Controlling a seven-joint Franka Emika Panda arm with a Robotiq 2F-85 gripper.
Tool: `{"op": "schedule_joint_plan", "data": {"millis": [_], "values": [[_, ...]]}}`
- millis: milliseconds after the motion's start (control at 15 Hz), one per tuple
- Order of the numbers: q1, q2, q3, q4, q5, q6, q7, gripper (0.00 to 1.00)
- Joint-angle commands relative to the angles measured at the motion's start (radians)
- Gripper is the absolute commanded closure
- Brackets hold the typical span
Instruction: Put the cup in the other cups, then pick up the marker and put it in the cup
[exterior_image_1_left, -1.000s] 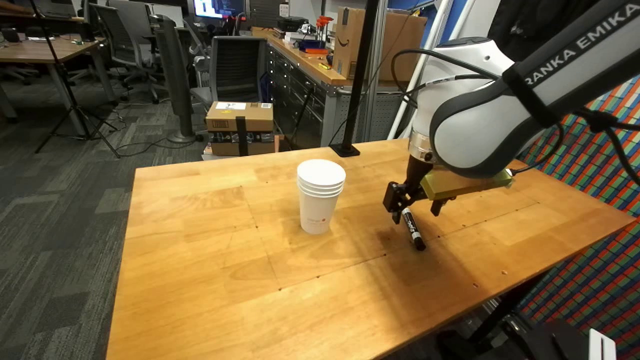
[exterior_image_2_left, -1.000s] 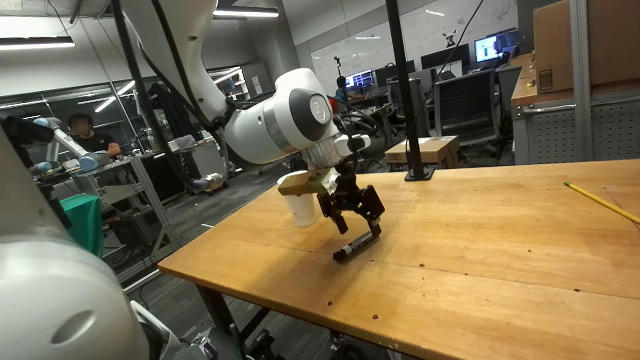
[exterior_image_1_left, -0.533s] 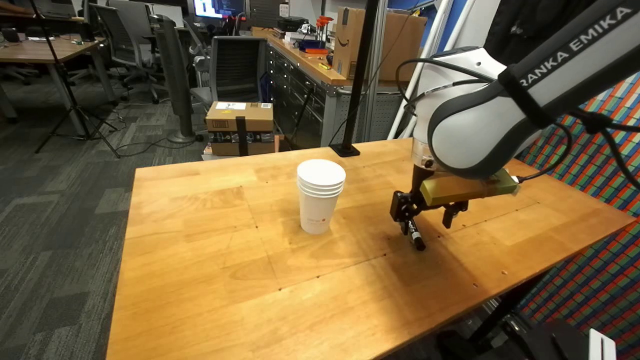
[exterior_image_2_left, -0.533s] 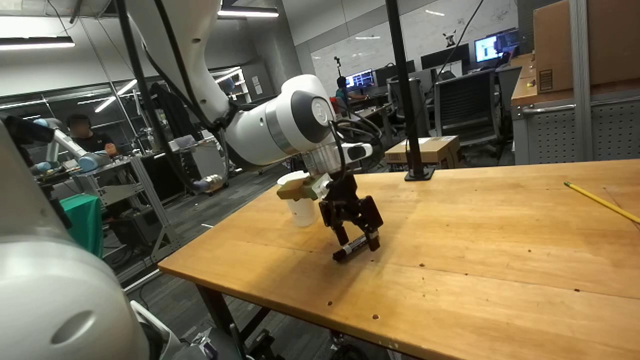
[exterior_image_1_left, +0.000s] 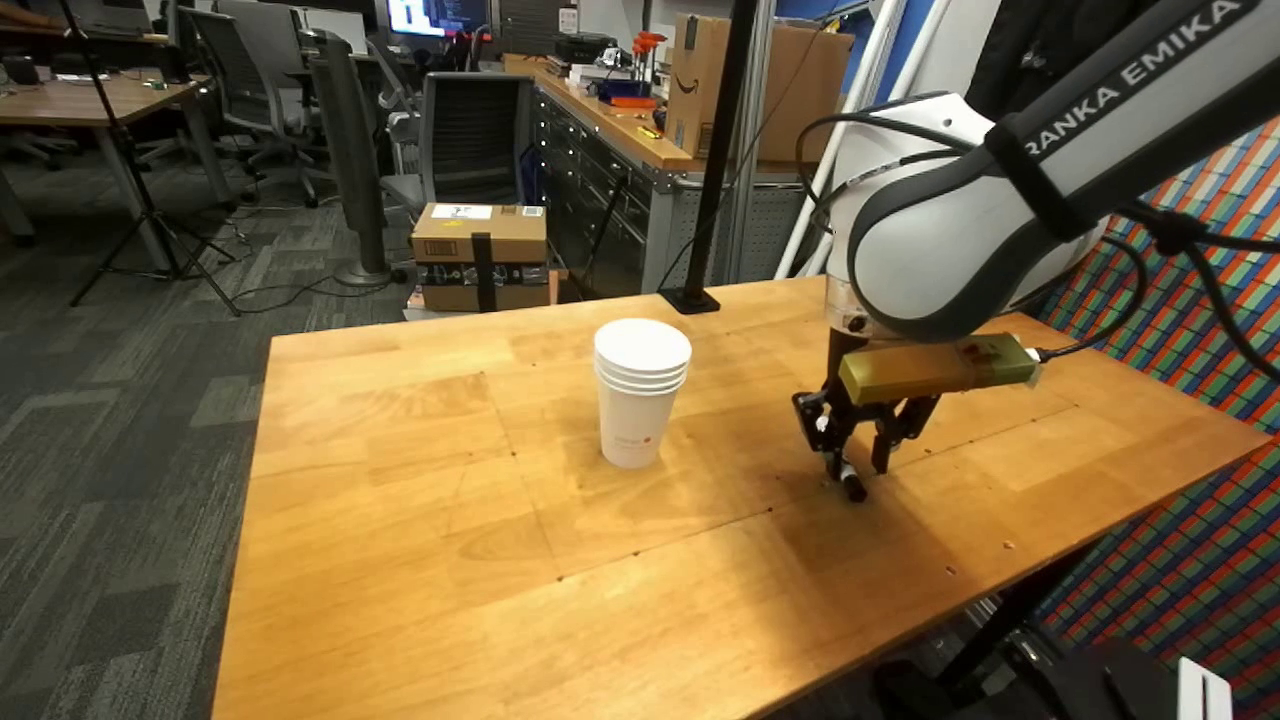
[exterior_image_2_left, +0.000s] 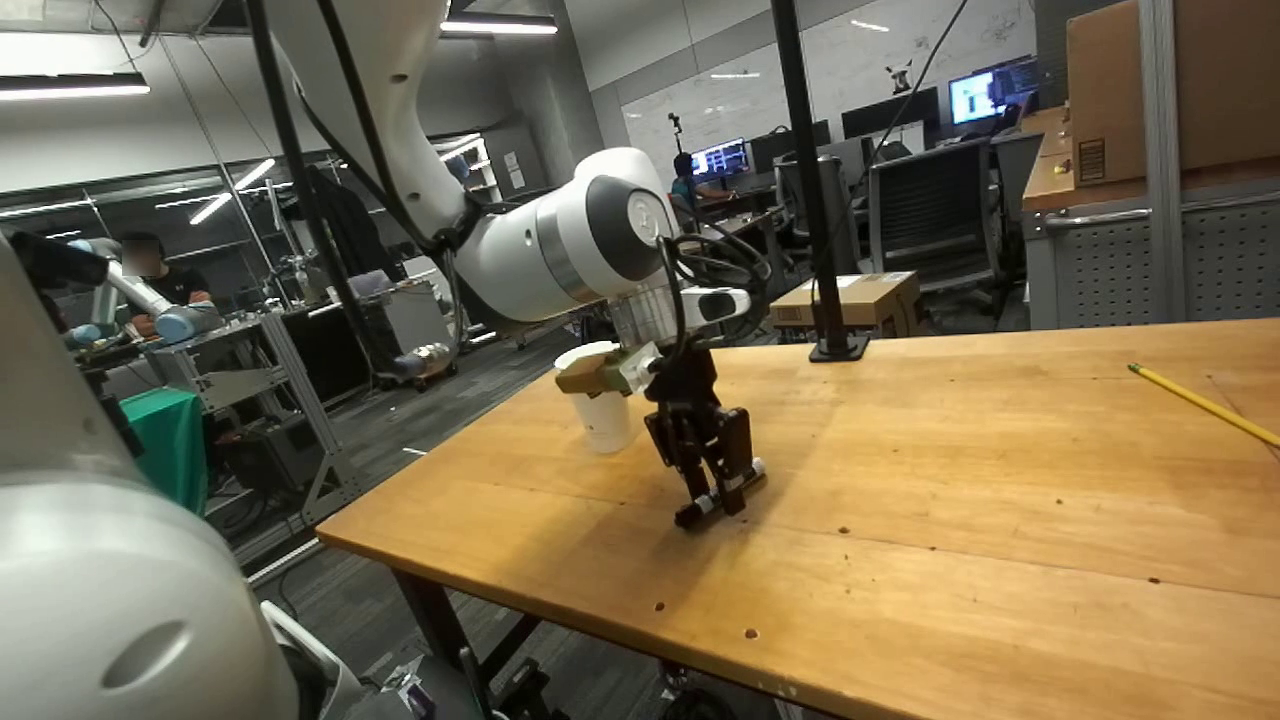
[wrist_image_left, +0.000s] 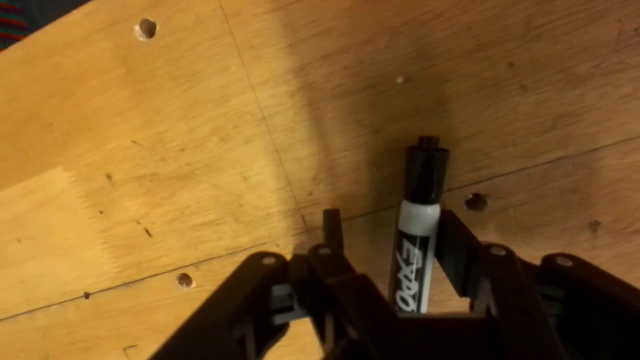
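With the gripper (exterior_image_1_left: 858, 470) as the hub of a dial and twelve at the top of each view, the left of an exterior view has two stacked cardboard boxes (exterior_image_1_left: 460, 255) at ten o'clock, beyond the far edge of the wooden table (exterior_image_1_left: 400, 500). Next comes the stack of nested white cups (exterior_image_1_left: 636, 415), upright on the table between nine and ten, well apart from the gripper, several rims layered at its top and a small print near its foot. A black pole (exterior_image_1_left: 718, 170) follows, its base on the table between ten and eleven. At the hub, the marker (wrist_image_left: 418, 225) lies on the table between the gripper's jaws, which stand parted around it. In the wrist view the nine o'clock jaw is clear of the marker, bare wood showing in the gap; the black cap points toward twelve and the lettered barrel runs toward six, its lower end hidden; the three o'clock jaw is at the marker's side, touching or nearly so, I cannot tell which. Farther right, at about one o'clock in an exterior view, an olive block (exterior_image_1_left: 935, 370) sits below the white and dark grey arm (exterior_image_1_left: 940, 235). In an exterior view a yellow pencil (exterior_image_2_left: 1205, 405) lies on the table at the far right, a little before three o'clock
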Motion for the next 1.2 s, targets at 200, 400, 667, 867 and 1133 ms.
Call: {"op": "schedule_joint_plan", "data": {"millis": [200, 400, 667, 867, 1133], "values": [[-0.004, 0.018, -0.003, 0.036, 0.053, -0.059, -0.012, 0.94], [-0.005, 0.021, -0.007, 0.046, 0.080, -0.082, -0.018, 0.90], [-0.001, 0.013, -0.005, 0.062, 0.081, -0.100, -0.018, 0.90], [0.007, 0.002, 0.003, 0.088, 0.078, -0.104, -0.030, 0.90], [0.022, -0.021, 0.021, 0.129, 0.064, -0.119, -0.054, 0.90]]}}
